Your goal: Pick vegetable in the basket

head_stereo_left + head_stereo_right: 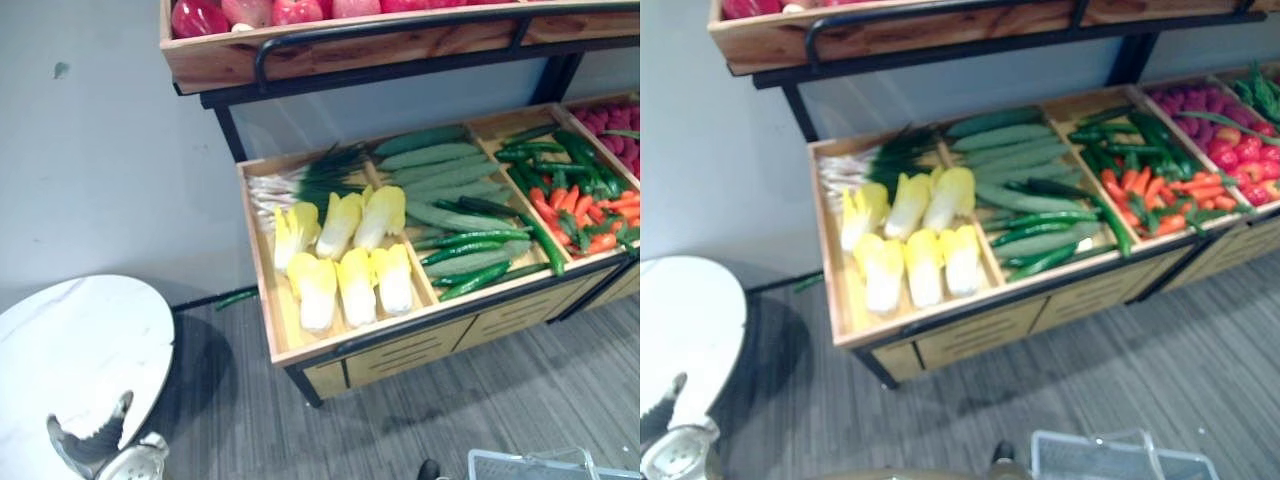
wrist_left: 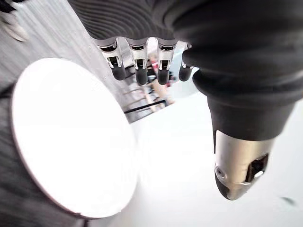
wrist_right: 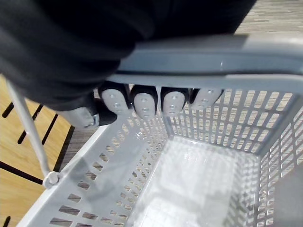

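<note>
A wooden produce stand holds yellow-white cabbages (image 1: 345,260), green onions (image 1: 300,180), cucumbers (image 1: 450,190), and green peppers with carrots (image 1: 580,200) in side-by-side compartments. The grey plastic basket (image 3: 118,161) is empty inside; its rim (image 1: 540,465) shows at the lower right, on my side of the stand. My right hand (image 3: 142,101) is shut on the basket's rim, fingers curled round the edge. My left hand (image 1: 90,445) hangs low at the left over the round white table (image 1: 70,350), well away from the vegetables. Its fingers (image 2: 137,61) are straight and hold nothing.
An upper shelf (image 1: 300,50) with red produce overhangs the back of the stand. Red fruit (image 1: 1230,130) fills the far-right compartment. One green vegetable (image 1: 235,298) lies on the grey floor by the wall. Open floor (image 1: 420,420) lies between me and the stand.
</note>
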Controlling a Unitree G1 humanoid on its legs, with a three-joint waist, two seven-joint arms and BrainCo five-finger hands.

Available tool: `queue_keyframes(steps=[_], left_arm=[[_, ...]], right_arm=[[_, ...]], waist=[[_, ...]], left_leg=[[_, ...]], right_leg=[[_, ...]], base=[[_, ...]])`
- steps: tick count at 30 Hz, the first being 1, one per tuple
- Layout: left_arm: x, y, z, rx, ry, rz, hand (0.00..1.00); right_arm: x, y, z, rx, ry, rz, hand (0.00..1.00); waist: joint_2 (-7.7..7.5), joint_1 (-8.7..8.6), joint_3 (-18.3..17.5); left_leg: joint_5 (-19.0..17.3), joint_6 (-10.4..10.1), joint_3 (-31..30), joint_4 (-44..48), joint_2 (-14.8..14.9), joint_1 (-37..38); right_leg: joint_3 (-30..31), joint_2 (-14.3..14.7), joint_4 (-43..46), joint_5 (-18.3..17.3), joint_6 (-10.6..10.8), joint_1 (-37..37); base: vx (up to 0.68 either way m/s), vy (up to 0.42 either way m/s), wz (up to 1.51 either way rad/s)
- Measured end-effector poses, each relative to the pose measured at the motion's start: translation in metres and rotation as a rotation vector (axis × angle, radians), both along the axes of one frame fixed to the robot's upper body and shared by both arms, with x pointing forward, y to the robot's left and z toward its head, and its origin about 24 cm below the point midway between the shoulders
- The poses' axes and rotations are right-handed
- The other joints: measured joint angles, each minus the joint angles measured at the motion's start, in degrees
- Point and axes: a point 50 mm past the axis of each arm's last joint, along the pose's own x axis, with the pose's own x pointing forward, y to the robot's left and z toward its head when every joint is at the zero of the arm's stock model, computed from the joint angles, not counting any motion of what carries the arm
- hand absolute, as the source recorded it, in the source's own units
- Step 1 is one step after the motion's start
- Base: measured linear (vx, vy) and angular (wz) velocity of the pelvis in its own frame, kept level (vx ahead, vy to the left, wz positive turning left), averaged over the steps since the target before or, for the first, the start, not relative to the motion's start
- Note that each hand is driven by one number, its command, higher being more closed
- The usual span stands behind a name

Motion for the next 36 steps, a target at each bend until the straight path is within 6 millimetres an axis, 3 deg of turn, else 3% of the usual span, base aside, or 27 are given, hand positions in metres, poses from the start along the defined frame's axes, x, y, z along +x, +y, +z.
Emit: queue_keyframes(steps=[2,6,13,20,30,36], left_arm=[[0.010,-0.008,0.017,0.076,-0.033,-0.046,0.00],[0.023,-0.019,0.027,0.136,-0.039,-0.124,0.00],[0.044,-0.038,0.028,0.119,-0.065,-0.231,0.00],[0.075,-0.070,0.024,0.072,-0.081,-0.417,0.00],[0.095,-0.087,0.026,0.072,-0.091,-0.511,0.00],[0.098,-0.087,0.024,0.083,-0.067,-0.535,0.00]], right_arm=[[0.001,0.002,-0.001,0.004,-0.005,0.000,1.00],[0.004,0.002,-0.001,0.005,-0.012,0.003,1.00],[0.017,0.005,-0.001,0.006,-0.028,0.051,1.00],[0.027,0.011,-0.002,0.012,-0.019,0.133,1.00],[0.038,0.017,-0.002,0.010,-0.025,0.212,1.00],[0.040,0.018,-0.002,0.006,-0.028,0.222,1.00]], waist=[[-0.28,-0.01,-0.6],[-0.57,-0.09,-0.7],[-1.09,-0.54,-1.0],[-1.25,-2.49,-1.1],[-1.09,-3.17,-1.5],[-1.19,-3.15,-1.5]], left_leg=[[0.0,0.1,-0.1,0.0,-0.1,0.1],[0.0,0.1,0.0,0.0,-0.1,0.5],[-0.8,-0.2,3.1,0.4,0.7,1.6],[-1.5,-0.3,5.0,0.8,0.9,2.1],[-3.1,-0.5,8.2,1.2,0.8,3.1],[-4.0,-0.4,9.6,1.8,0.7,3.8]], right_leg=[[0.0,-0.1,0.0,0.0,0.0,0.2],[0.1,-0.1,0.5,0.0,0.0,0.3],[3.0,1.0,0.6,0.0,-0.1,-0.5],[4.8,1.5,-0.1,0.1,0.0,-0.7],[8.0,2.1,-0.5,0.6,-0.3,-1.6],[9.6,2.3,-0.6,0.6,-0.2,-1.6]], base=[[0.01,0.004,0.02],[0.00,-0.001,-0.01],[0.00,-0.013,-0.22],[0.03,-0.007,-0.15],[0.05,0.000,-0.18],[0.01,-0.007,-0.13]])
